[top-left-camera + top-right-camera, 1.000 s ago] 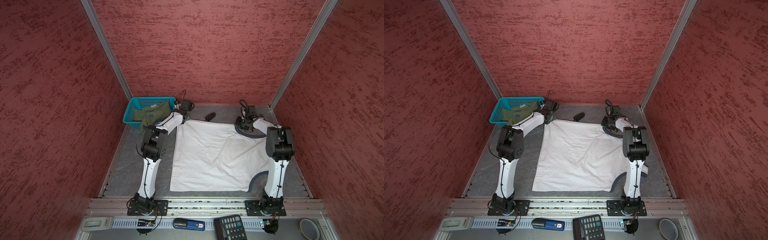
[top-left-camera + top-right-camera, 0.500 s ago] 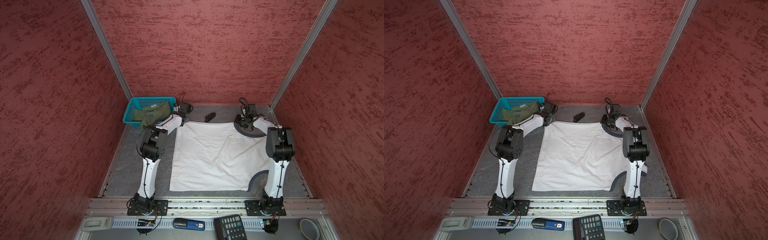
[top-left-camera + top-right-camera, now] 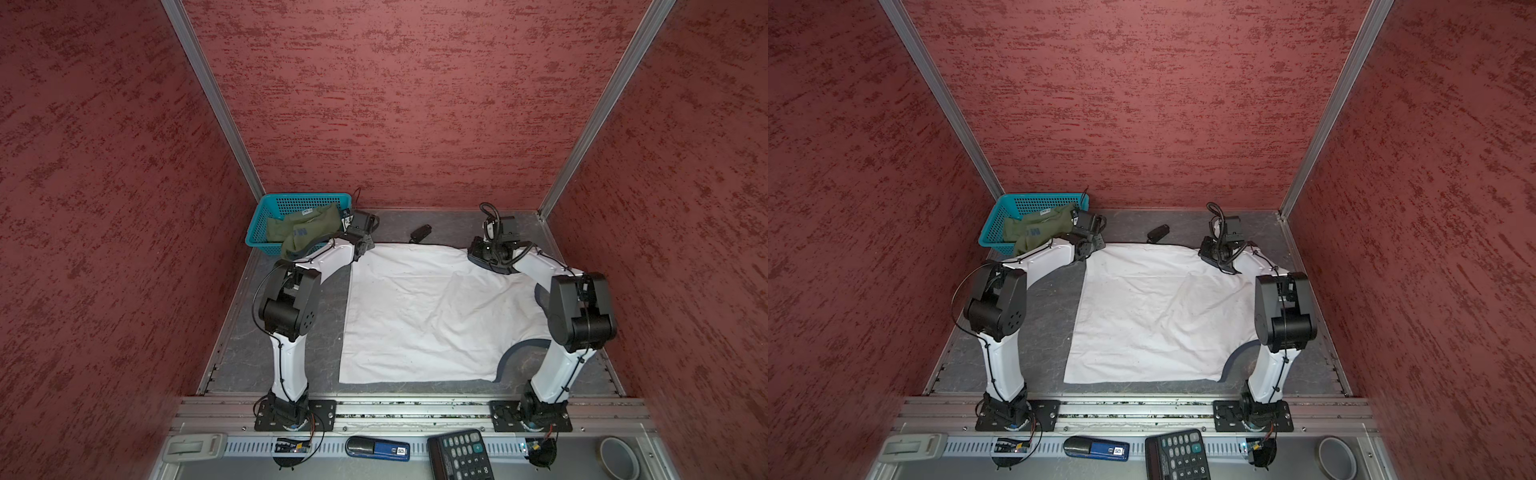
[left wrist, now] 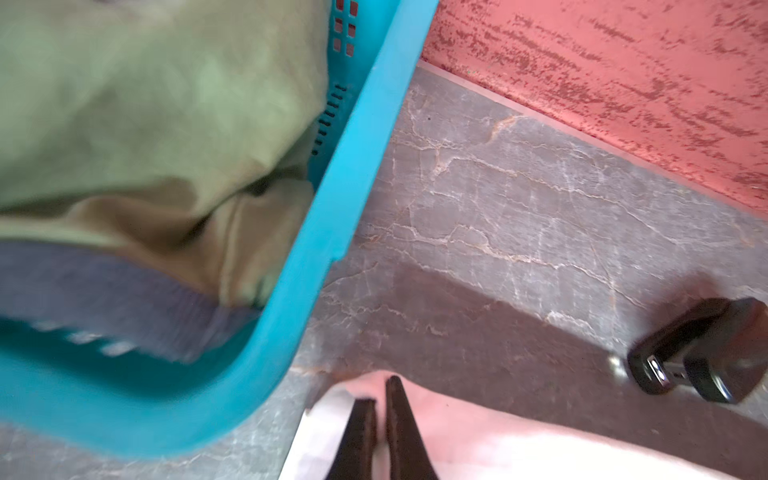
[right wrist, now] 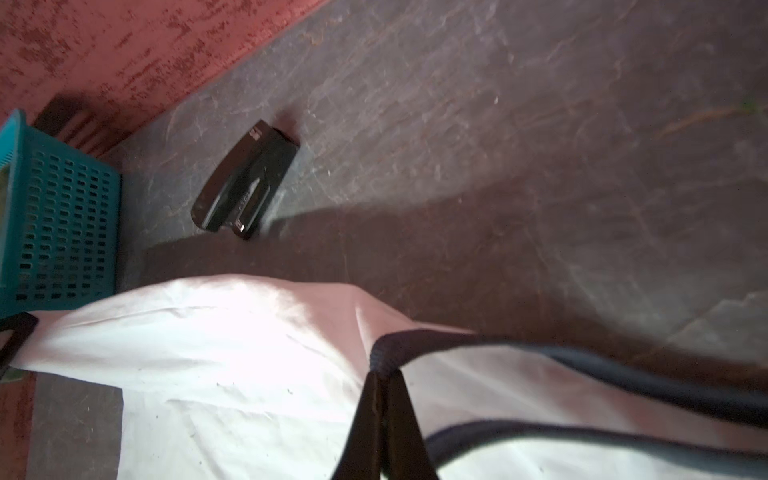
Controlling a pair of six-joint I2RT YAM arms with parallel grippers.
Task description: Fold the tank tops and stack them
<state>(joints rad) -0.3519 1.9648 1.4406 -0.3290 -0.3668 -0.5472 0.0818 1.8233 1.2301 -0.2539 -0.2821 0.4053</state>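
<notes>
1. This is a robotics lab test cell. The left arm (image 3: 286, 361) and the right arm (image 3: 557, 370), both white and black, are bolted to an aluminium rail (image 3: 415, 409) along the front of the grey table (image 3: 449, 224).
2. Textured red wall panels (image 3: 415, 104), held in aluminium posts (image 3: 216, 104), box the table in on three sides.
3. Loose wiring hangs at each arm's base.
4. A calculator (image 3: 459, 455) and a tape roll (image 3: 619, 457) lie on the front ledge.
</notes>
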